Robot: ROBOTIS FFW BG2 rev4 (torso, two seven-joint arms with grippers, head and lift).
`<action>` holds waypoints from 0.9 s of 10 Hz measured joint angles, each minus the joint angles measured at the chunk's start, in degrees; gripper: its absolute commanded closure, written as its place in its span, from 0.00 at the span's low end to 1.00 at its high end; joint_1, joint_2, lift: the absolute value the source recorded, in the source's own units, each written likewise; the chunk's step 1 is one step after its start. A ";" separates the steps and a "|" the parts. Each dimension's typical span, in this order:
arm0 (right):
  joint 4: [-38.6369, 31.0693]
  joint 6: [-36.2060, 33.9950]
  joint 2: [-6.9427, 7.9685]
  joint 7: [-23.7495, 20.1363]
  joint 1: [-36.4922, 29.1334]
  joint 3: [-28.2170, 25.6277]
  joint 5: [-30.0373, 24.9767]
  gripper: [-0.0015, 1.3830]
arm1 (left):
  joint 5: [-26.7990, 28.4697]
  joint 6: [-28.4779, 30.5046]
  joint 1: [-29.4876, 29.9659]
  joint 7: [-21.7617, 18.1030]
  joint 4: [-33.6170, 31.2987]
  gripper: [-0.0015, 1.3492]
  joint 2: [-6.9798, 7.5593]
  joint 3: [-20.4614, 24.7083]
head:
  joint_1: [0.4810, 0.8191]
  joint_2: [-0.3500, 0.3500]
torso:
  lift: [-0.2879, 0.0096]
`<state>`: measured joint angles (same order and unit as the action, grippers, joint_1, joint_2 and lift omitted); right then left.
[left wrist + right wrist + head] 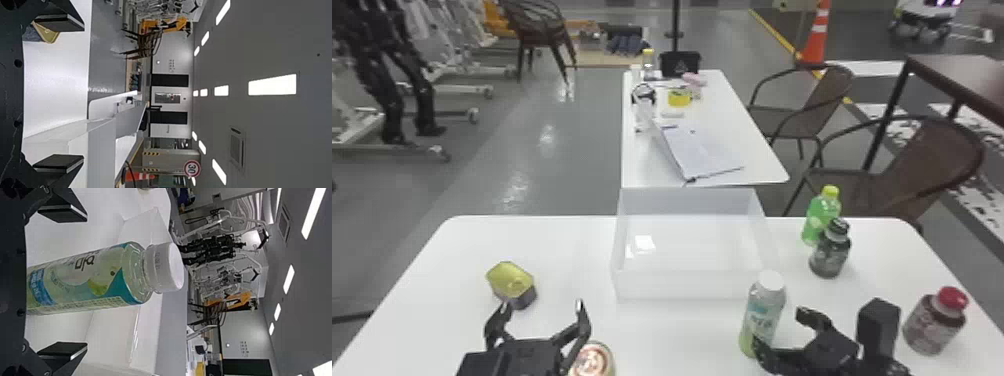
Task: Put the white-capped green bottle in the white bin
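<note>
Fingers of the right gripper (781, 328) stand wide apart, one on each side of the white-capped green bottle (762, 316); in the right wrist view there is a gap between the bottle and each of them, so they are not gripping it. The right arm comes in from the bottom edge of the head view, its gripper low over the worktop (557, 245), roughly level and pointing forward and toward the left. The left gripper (543, 304) is also low over the worktop, its fingers spread with nothing between them and pointing forward.

The bottle stands upright on the worktop, outside the white bin (677, 285) and just beside its near right corner. It is clear and slender, with pale green contents, a broad ribbed white cap, and a label in white, teal and blue with dark lettering and a green fruit picture. The bin is open-topped.

Beyond the bottle to the right, a green bottle with a yellow cap (821, 217) stands behind a dark bottle with a black cap (830, 250). Farther right is a brown bottle with a red cap (933, 322). A yellow and grey block (512, 284) lies just ahead of the left gripper, and a can (593, 361) is close to its right side.
</note>
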<state>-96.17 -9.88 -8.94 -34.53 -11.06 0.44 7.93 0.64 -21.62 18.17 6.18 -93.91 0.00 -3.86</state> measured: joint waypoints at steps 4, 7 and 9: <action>6.94 2.91 -1.99 -4.33 4.92 1.48 -1.66 0.20 | -0.89 -0.92 -0.28 -0.02 0.92 0.09 0.00 0.01 | 0.20 0.50 | 0.63; 9.43 3.60 -2.29 -4.47 6.79 2.53 -1.13 0.64 | -1.26 -0.97 -0.33 -0.03 1.20 0.09 0.00 0.00 | 0.20 0.50 | 0.63; 8.04 2.56 -2.12 -3.84 6.01 2.72 -0.66 0.64 | -1.34 -1.02 -0.33 -0.01 1.28 0.09 0.00 0.00 | 0.20 0.50 | 0.63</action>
<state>-88.13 -7.32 -11.06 -38.37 -5.05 3.16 7.26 -0.69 -22.64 17.84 6.17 -92.63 0.00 -3.87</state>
